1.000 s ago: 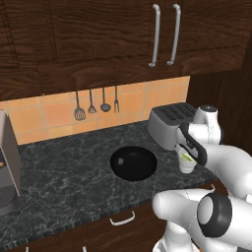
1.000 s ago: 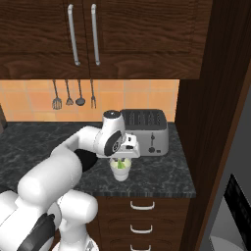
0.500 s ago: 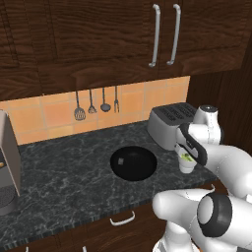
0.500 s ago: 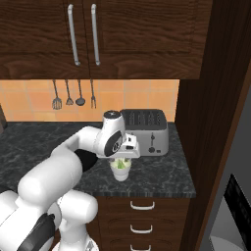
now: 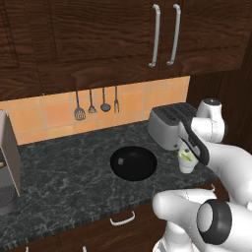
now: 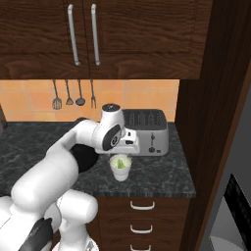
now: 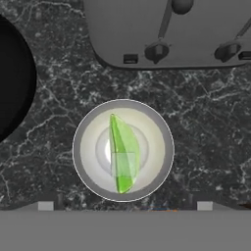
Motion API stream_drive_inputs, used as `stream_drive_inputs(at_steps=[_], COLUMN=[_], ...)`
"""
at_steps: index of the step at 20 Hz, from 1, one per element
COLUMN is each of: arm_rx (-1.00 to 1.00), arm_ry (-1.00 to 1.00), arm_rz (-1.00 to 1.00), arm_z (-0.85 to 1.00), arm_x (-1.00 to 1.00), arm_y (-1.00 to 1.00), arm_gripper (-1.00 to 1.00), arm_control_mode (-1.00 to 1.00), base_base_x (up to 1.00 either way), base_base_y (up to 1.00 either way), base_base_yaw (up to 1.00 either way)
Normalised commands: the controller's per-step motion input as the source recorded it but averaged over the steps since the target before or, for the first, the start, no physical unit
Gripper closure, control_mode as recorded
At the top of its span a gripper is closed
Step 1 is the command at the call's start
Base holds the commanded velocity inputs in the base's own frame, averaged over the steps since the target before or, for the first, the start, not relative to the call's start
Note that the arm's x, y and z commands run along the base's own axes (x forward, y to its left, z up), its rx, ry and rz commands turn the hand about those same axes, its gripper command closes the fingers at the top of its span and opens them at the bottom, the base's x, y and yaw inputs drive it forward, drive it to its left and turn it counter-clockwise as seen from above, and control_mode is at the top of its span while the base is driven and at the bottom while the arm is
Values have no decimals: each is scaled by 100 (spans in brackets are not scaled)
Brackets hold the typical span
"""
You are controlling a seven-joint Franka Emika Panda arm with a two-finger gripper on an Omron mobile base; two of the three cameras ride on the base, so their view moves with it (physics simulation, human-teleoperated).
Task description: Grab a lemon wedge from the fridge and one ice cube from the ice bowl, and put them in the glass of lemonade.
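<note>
Right now we have the pincer (image 7: 125, 204) hanging straight above the glass of lemonade (image 7: 79, 149), its two tips spread wide apart w/ nothing clamped between them. The lemon wedge (image 7: 123, 147) lies inside the glass, a yellow-green sliver across the middle. A faint see-through square sits over its lower half, prob. the ice cube, though we can't be sure. So we judge the drop is done & the step in hand is the retreat. To do it well, we should lift straight up along the glass's axis, w/ no sideways drift until the tips are clearly over the rim, since a light cup like this would tip at a small nudge & spill. Keep the tips apart on the way up, b/c closing early gains nothing & could clip the rim. The glass stands on the dark marbled tabletop (image 7: 211, 122), just beside the silver toaster (image 7: 166, 29) on one side, w/ the black ice bowl (image 7: 14, 83) near on the other. Once high, we'd swing away over the open tabletop, not over the toaster. If the square proves not to be ice, the bowl is close by for another pick.
</note>
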Motion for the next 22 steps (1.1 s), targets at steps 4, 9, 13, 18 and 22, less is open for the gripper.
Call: stream_drive_inputs(at_steps=[4,9,13,18,22], arm_rx=[0,2,1,0,0], arm_ry=[-3,-15,-20,-15,-4], arm_rz=[0,3,1,12,10], arm_z=[24,10,24,26,26], arm_x=[-47,-65,-75,-62,-61], arm_y=[0,22,51,57,43], arm_gripper=[-100,-100,-100,-100,-100], arm_control_mode=[-100,-100,-100,-100,-100], base_base_x=[0,0,0,0,0], base_base_y=[0,0,0,0,0], base_base_yaw=[0,0,0,0,0])
